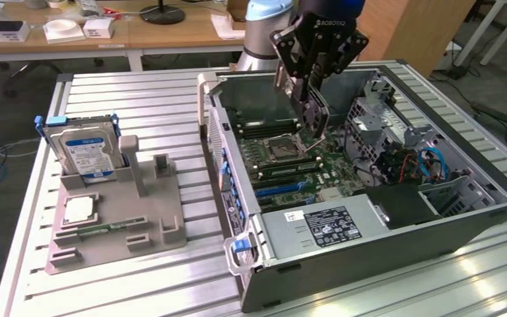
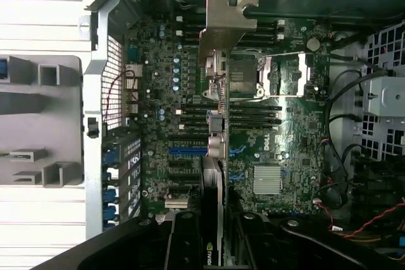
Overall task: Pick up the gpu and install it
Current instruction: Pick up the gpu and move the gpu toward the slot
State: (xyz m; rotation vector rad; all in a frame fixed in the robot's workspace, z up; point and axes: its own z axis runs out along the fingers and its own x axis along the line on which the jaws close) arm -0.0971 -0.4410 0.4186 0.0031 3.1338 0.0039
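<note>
Over the open case (image 1: 368, 264), upper middle of the exterior frame, I have the gripper (image 1: 305, 89) with its jaws pinching the gpu (image 1: 313, 122), which hangs on edge above the motherboard (image 1: 342, 162), not yet seated by my reading. My worry is the card going down tilted or off its slot, so that it scrapes the CPU socket (image 1: 286, 144) or slips in the pinch. I count one gpu, plus one hard drive (image 1: 84, 150) and one tray (image 1: 121, 231) at frame left.
</note>
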